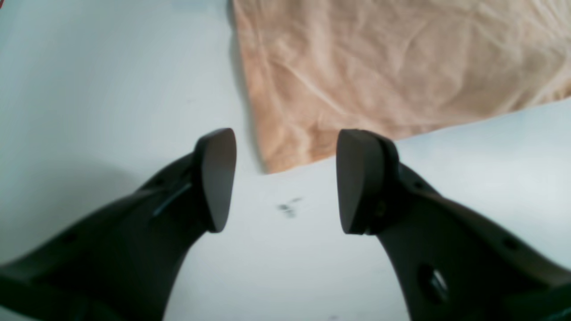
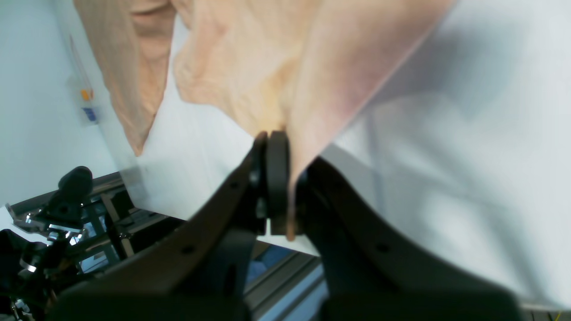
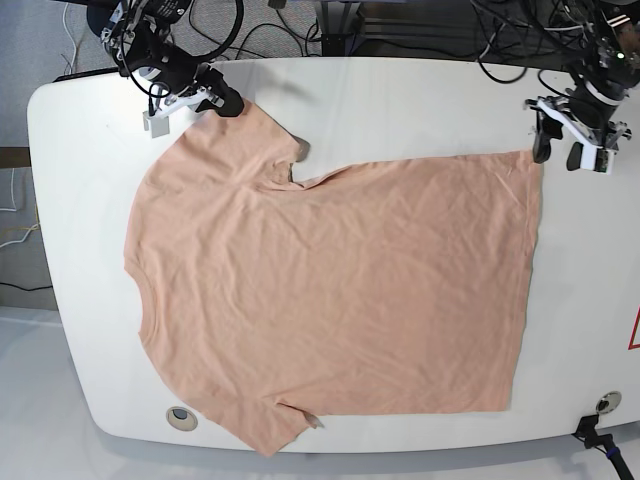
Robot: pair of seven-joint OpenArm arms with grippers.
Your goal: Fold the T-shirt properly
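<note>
The peach-pink T-shirt (image 3: 330, 290) lies spread flat on the white table (image 3: 400, 100), neck toward the left and hem toward the right. My right gripper (image 3: 228, 103) is at the far left sleeve and is shut on a fold of the T-shirt (image 2: 250, 67), which is lifted and pinched in the right gripper (image 2: 274, 138). My left gripper (image 3: 557, 150) hovers open just off the far hem corner. In the left wrist view the T-shirt (image 1: 379, 67) corner lies just ahead of the left gripper (image 1: 287, 178), with nothing between the fingers (image 1: 218, 178).
Cables and frame parts crowd the far edge behind the table. A small dark smudge (image 1: 290, 207) marks the table below my left gripper. Two round fittings (image 3: 180, 417) (image 3: 603, 402) sit near the front edge. The shirt's near sleeve reaches the front edge.
</note>
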